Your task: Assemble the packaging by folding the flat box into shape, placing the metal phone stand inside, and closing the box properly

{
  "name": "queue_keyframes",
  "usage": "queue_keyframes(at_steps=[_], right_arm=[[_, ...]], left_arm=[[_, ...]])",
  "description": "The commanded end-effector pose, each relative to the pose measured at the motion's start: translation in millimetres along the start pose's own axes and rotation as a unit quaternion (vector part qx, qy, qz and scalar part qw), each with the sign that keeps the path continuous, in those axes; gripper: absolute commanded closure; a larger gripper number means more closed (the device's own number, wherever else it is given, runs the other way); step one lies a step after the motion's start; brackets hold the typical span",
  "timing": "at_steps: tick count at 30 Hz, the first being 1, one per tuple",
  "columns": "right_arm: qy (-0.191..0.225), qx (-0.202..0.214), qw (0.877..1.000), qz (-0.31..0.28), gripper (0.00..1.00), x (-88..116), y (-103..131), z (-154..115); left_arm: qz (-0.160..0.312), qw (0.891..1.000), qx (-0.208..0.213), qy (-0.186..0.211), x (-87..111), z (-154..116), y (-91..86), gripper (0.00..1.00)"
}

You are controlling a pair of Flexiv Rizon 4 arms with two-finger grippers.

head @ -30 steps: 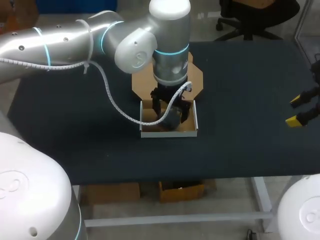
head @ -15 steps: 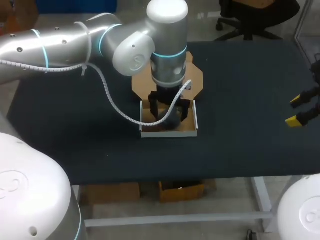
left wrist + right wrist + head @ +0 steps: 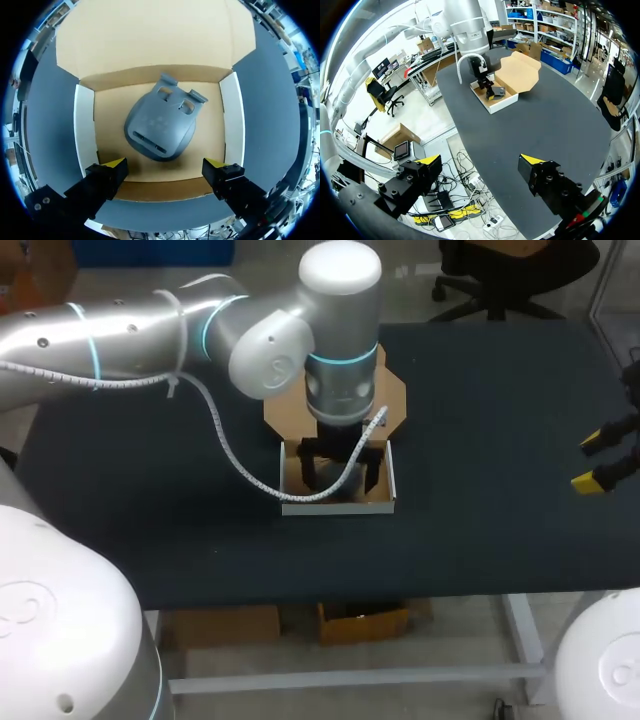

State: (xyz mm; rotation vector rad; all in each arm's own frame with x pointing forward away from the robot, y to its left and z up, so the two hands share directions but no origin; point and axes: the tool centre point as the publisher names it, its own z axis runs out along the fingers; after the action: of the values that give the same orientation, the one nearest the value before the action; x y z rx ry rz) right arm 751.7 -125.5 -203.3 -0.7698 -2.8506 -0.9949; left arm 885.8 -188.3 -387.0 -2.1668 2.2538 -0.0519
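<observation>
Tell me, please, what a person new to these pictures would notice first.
The open left gripper hangs over a brown cardboard box with white side walls in the middle of the dark table. A grey metal phone stand lies flat on the box's floor, touched by neither finger. The right gripper, open and empty, is near the table's right edge.

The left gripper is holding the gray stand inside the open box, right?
Not quite. The left gripper is open and is not holding the gray stand. The stand lies loose on the floor of the open box, with the gripper not touching it. The left wrist view shows this.
</observation>
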Motion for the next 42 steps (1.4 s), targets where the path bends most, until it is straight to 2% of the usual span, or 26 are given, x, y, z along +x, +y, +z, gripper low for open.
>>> queue_keyframes(at_steps=[1,23,42], right_arm=[[0.001,-0.001,1.000,-0.001,0.00,0,0,-1],[0.001,-0.001,1.000,-0.001,0.00,0,0,-1],[0.001,-0.001,1.000,-0.001,0.00,0,0,-1]], left_arm=[[-0.004,1.000,-0.006,0.001,5.9,5,3.6,0.00],[-0.002,1.000,-0.027,-0.001,21.1,3,42.9,0.00],[-0.041,0.998,-0.047,-0.007,28.5,7,78.3,0.00]])
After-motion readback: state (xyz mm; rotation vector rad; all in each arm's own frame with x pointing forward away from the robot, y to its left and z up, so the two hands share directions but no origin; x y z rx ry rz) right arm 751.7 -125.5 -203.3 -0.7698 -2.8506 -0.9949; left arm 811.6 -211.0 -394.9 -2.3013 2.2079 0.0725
